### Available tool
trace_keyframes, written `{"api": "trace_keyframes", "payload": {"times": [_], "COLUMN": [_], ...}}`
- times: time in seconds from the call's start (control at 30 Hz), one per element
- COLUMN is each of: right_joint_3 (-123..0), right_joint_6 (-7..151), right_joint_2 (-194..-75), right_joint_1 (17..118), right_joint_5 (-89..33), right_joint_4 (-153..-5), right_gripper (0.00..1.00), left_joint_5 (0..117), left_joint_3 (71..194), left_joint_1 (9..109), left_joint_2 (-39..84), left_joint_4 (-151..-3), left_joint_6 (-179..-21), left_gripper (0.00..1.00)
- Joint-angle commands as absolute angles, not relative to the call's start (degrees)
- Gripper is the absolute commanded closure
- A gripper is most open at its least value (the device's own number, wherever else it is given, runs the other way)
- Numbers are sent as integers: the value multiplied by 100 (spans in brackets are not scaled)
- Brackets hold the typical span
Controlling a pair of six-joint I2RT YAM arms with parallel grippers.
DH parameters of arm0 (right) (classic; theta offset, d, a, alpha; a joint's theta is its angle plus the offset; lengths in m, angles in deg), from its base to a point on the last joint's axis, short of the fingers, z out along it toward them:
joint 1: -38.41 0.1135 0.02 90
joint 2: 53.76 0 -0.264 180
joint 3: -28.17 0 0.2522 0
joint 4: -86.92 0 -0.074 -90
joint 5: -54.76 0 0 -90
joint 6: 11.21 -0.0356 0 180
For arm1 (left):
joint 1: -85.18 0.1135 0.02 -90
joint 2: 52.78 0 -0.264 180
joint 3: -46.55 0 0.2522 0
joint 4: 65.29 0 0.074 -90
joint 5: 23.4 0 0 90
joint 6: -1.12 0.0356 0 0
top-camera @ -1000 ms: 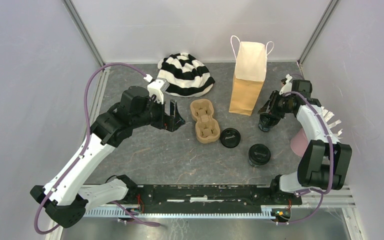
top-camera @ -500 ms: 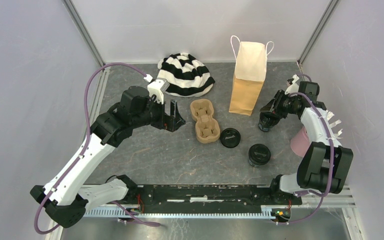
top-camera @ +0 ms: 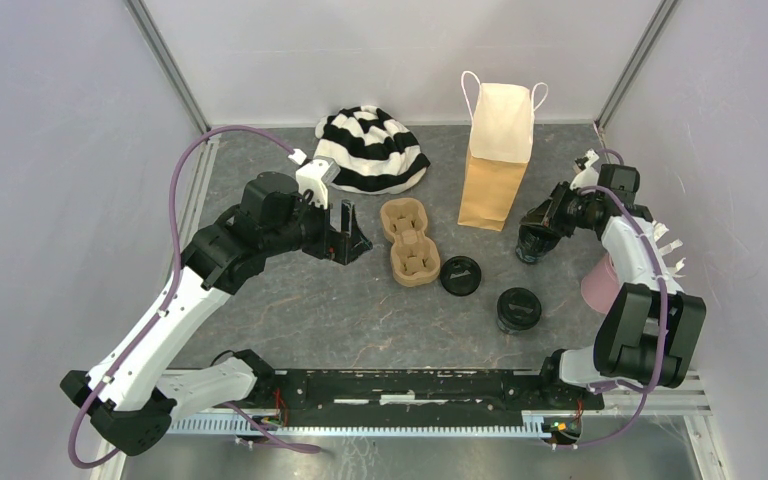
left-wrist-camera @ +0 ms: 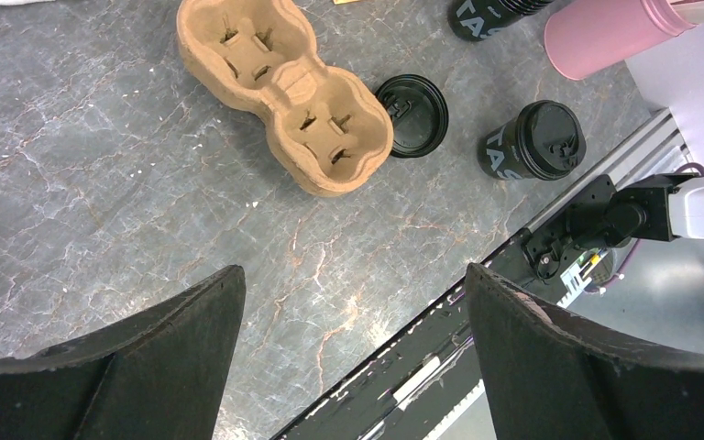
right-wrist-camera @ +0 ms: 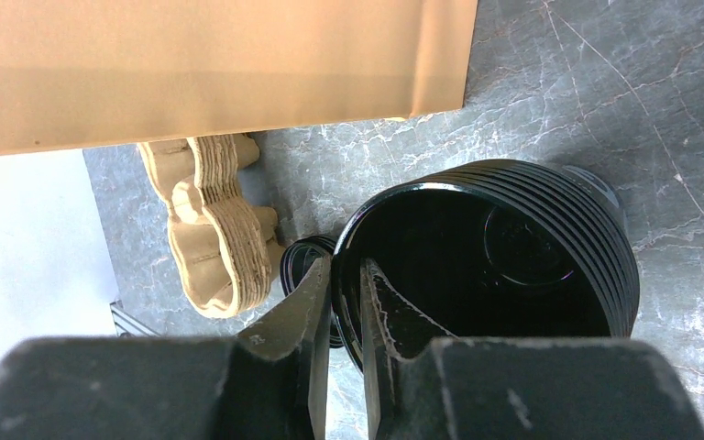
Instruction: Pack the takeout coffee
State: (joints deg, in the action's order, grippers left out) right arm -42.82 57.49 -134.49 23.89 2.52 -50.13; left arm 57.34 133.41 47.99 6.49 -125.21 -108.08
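Observation:
A stack of black coffee cups (top-camera: pixel 531 244) stands without a lid just right of the brown paper bag (top-camera: pixel 497 160). My right gripper (top-camera: pixel 540 226) is shut on its rim: in the right wrist view one finger is inside the top cup (right-wrist-camera: pixel 550 202) and the other outside, the gripper (right-wrist-camera: pixel 346 266) pinching the wall. A flat black lid (top-camera: pixel 460 275) lies beside the cardboard carrier (top-camera: pixel 409 240). Another black cup (top-camera: pixel 518 308), with its lid on, stands nearer the front. My left gripper (left-wrist-camera: pixel 353 275) hangs open and holds nothing, left of the carrier (left-wrist-camera: pixel 284 92).
A black-and-white striped cloth (top-camera: pixel 370 150) lies at the back. A pink cup (top-camera: pixel 600 280) with white sticks stands at the right edge, under my right arm. The bag (right-wrist-camera: pixel 211 64) stands upright close behind the gripped stack.
My right gripper's jaws have narrowed onto the lidless stack's rim, after the wrist shifted slightly right. The left arm has not moved.

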Motion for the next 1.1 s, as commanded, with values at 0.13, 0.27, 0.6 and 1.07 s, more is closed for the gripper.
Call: {"api": "trace_keyframes", "payload": {"times": [0.13,0.27,0.6,1.07], "right_joint_3": [-4406,-4553,-4776,-5782], "right_joint_6": [5967,6095,6197,6839], "right_joint_2": [-13317,-13276,-13163,-13426], "right_joint_1": [2363,2364,2412,3448], "right_joint_5": [321,126,-21,-2074], "right_joint_4": [-4934,-4704,-4455,-3424], "right_gripper": [84,88,95,100], "left_joint_5": [5584,5544,5456,5394], "left_joint_3": [13407,13372,13326,13310], "left_joint_1": [4835,4835,4835,4835], "left_joint_2": [663,664,633,621], "left_joint_4": [-12315,-12272,-12213,-12179], "left_joint_6": [-10640,-10658,-10688,-10723], "left_gripper": [5,5,5,6]}}
